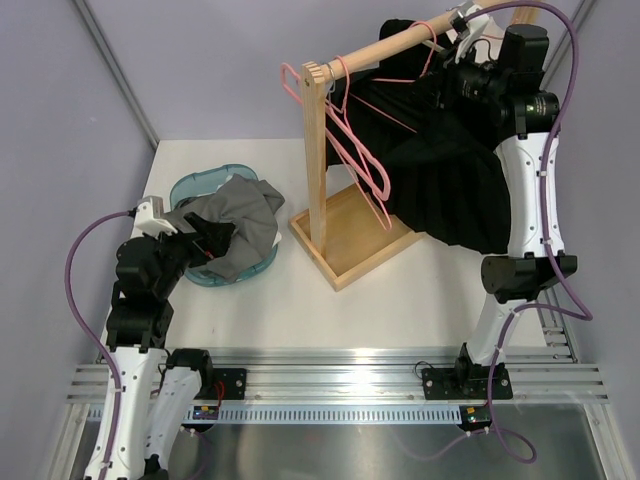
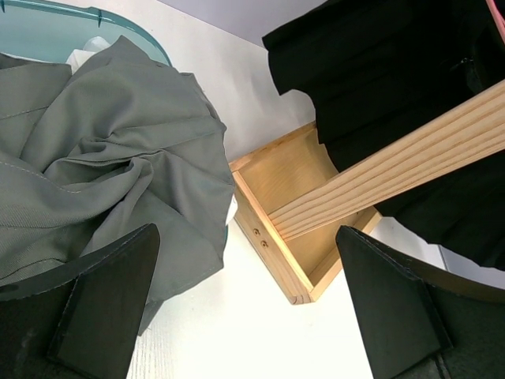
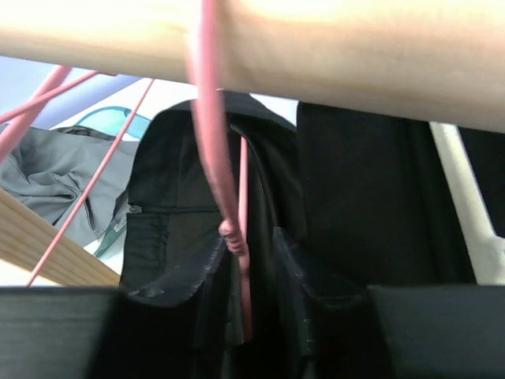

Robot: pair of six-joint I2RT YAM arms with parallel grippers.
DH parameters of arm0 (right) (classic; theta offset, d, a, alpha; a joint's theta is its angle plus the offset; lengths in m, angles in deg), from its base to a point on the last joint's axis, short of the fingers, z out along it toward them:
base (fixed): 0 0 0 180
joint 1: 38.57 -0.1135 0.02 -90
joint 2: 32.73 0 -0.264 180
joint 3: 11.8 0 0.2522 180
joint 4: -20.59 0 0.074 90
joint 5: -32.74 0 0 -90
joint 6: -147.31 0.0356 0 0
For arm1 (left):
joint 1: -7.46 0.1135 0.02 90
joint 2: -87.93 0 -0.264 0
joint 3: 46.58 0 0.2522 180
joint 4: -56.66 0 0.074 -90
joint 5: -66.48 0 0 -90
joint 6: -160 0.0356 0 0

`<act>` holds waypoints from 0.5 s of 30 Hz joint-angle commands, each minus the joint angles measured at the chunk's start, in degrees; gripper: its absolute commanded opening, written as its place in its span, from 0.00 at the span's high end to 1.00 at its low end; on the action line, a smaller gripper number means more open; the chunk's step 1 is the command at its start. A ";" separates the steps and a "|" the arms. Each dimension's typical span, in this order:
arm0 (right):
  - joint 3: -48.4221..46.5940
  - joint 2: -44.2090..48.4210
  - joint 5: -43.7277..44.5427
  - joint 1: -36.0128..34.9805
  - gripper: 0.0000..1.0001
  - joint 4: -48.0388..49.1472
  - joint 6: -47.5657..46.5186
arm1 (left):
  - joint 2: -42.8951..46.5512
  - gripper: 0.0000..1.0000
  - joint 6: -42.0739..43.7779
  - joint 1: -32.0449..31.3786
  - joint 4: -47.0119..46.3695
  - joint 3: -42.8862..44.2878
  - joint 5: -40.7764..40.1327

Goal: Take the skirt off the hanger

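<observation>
A black skirt (image 1: 450,170) hangs on a pink hanger (image 1: 437,40) from the wooden rod (image 1: 385,45) of the rack at the back right. My right gripper (image 1: 462,50) is up at the rod. In the right wrist view its fingers (image 3: 209,260) stand narrowly apart on either side of the hanger's twisted neck (image 3: 231,233), with the black skirt (image 3: 355,197) behind. A gap shows on both sides of the neck. My left gripper (image 1: 205,240) is open and empty, well above the table (image 2: 260,316), beside a grey skirt (image 2: 118,174).
The grey skirt (image 1: 235,225) lies in a teal basket (image 1: 205,185) at the left. Empty pink hangers (image 1: 345,140) hang at the rod's left end. The rack's post (image 1: 315,160) stands in a wooden tray base (image 1: 355,240), which also shows in the left wrist view (image 2: 296,229).
</observation>
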 commanded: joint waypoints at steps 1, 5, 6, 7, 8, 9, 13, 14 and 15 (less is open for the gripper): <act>-0.04 -1.01 0.73 -0.82 0.67 0.97 -1.19 | 0.50 0.01 -0.68 0.15 -1.33 -0.06 2.12; 0.14 -0.83 0.20 -0.82 0.85 1.14 -1.63 | 0.41 0.01 -1.03 0.15 -2.38 0.03 3.61; 0.14 -0.57 0.11 -0.82 0.92 1.66 -1.55 | 0.33 0.01 -1.12 0.15 -2.65 -0.15 4.75; 0.05 -0.31 -0.15 -0.82 0.97 1.84 -1.55 | 0.15 0.01 -1.29 0.24 -3.00 -0.32 5.37; 0.14 -0.13 -0.24 -0.82 1.00 2.28 -1.37 | 0.06 0.01 -1.30 0.16 -3.26 -0.50 6.07; 0.05 0.48 -0.24 -0.91 1.00 3.15 -1.11 | -0.20 0.01 -1.38 0.15 -4.05 -0.67 7.47; -0.30 2.07 -0.85 -0.91 1.00 5.88 0.47 | -1.34 0.01 -1.91 0.15 -5.28 -1.38 10.46; -0.30 2.33 -1.03 -0.91 1.00 7.11 1.52 | -1.52 0.01 -2.09 0.24 -5.72 -1.64 11.25; -0.47 3.03 -1.20 -0.82 1.00 7.81 2.05 | -1.70 0.01 -2.09 0.16 -5.81 -1.64 11.61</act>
